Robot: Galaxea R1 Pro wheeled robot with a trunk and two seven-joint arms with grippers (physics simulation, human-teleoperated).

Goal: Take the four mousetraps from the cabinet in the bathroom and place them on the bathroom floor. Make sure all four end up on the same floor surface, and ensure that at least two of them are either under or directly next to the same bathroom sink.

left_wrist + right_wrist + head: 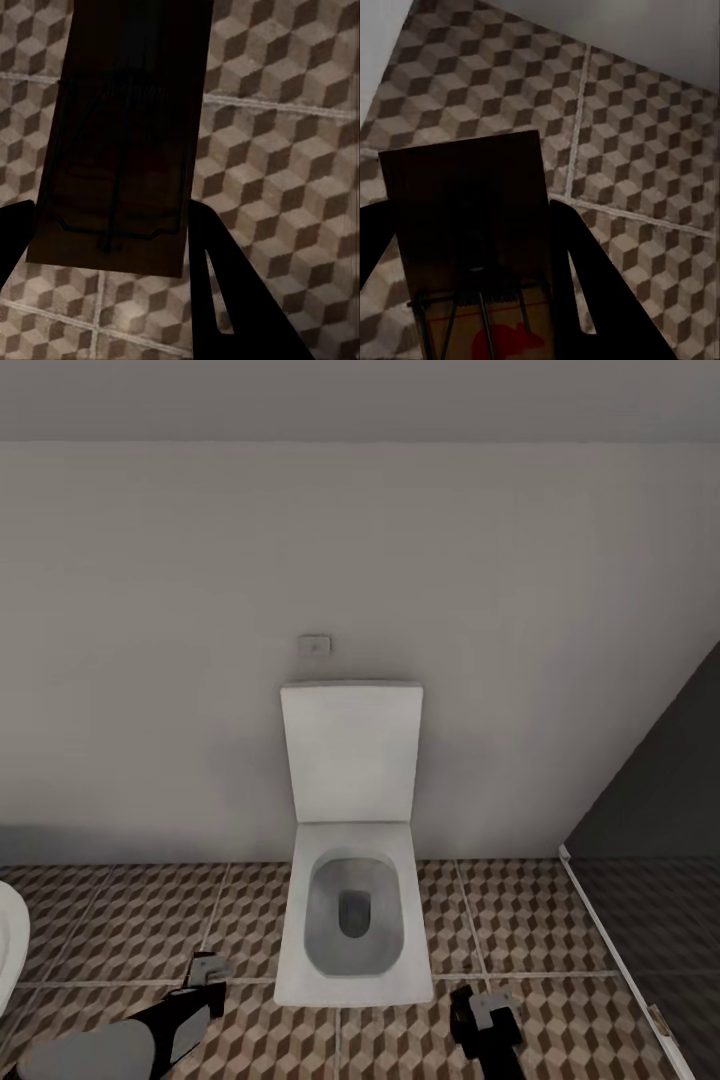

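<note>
While the head camera faces the toilet (352,860) against the grey wall (150,660), both arms hang low over the floor (120,920), one either side of the bowl. Left hand (205,982) is closed on a trap (124,135): in its wrist view the dark board sits between the two fingers (240,307), above the cube tiles. Right hand (487,1015) is closed on a second trap (472,225), gripped the same way, with its wire and a red mark showing near the fingers (600,292). Dark shower tiles (650,920) lie to the right, and a white curved edge (10,940) sits at far left.
</note>
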